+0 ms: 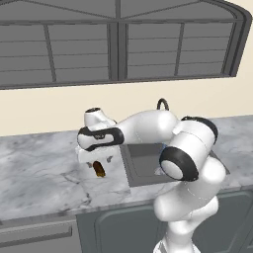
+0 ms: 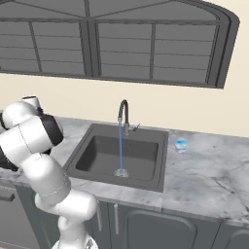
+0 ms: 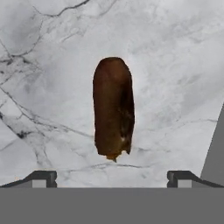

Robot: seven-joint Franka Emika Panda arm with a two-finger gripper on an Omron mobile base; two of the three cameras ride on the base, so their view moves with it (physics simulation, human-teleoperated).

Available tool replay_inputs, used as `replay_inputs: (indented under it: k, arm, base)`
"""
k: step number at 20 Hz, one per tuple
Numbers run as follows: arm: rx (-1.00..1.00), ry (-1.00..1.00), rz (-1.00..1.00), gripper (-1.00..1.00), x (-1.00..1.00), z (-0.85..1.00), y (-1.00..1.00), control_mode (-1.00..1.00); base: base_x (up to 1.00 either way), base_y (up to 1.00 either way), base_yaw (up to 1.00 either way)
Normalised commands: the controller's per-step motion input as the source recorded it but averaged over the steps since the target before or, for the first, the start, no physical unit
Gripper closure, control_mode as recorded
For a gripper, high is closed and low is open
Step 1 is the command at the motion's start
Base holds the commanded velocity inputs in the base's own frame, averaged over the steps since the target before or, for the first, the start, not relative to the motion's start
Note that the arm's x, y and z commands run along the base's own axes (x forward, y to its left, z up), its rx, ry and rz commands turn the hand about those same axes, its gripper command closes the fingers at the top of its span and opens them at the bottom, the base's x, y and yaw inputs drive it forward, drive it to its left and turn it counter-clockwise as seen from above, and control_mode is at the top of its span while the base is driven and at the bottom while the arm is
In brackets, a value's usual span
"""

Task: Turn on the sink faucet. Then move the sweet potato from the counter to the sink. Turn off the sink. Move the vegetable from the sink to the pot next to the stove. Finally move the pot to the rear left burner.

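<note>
End effector (image 3: 112, 177): jaws spread wide, holding nothing, hanging directly above the sweet potato with its fingertips (image 3: 41, 178) at either side of the hand view's lower edge.
Counter (image 1: 39, 173): grey-veined marble, running both sides of the sink.
Sink (image 2: 121, 155): dark basin; from the right base view it sits at 3 o'clock of the arm.
Faucet (image 2: 123, 114): at the basin's 12 o'clock rim, a blue stream falling to the drain.
Sweet potato (image 3: 113, 107): brown, lying on the counter near the sink's 9 o'clock edge.
Glass (image 2: 180, 145): small, blue, at the sink's 3 o'clock.
</note>
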Motion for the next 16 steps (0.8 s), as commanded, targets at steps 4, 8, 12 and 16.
replay_inputs:
  k: [4,8,12,16]
  arm:
    - [0.00,0.04,-0.03,-1.00,0.46,-0.37,0.03,-1.00]
    - [0.00,0.01,-0.09,-1.00,0.38,-0.35,0.00,-1.00]
    - [0.00,0.00,-0.12,-1.00,-0.07,-0.26,0.00,-1.00]
    - [0.00,0.00,-0.13,-1.00,-0.08,-0.22,0.00,-1.00]
  base:
    - [0.00,0.00,0.00]
    - [0.00,0.00,0.00]
    - [0.00,0.00,0.00]
    - [0.00,0.00,0.00]
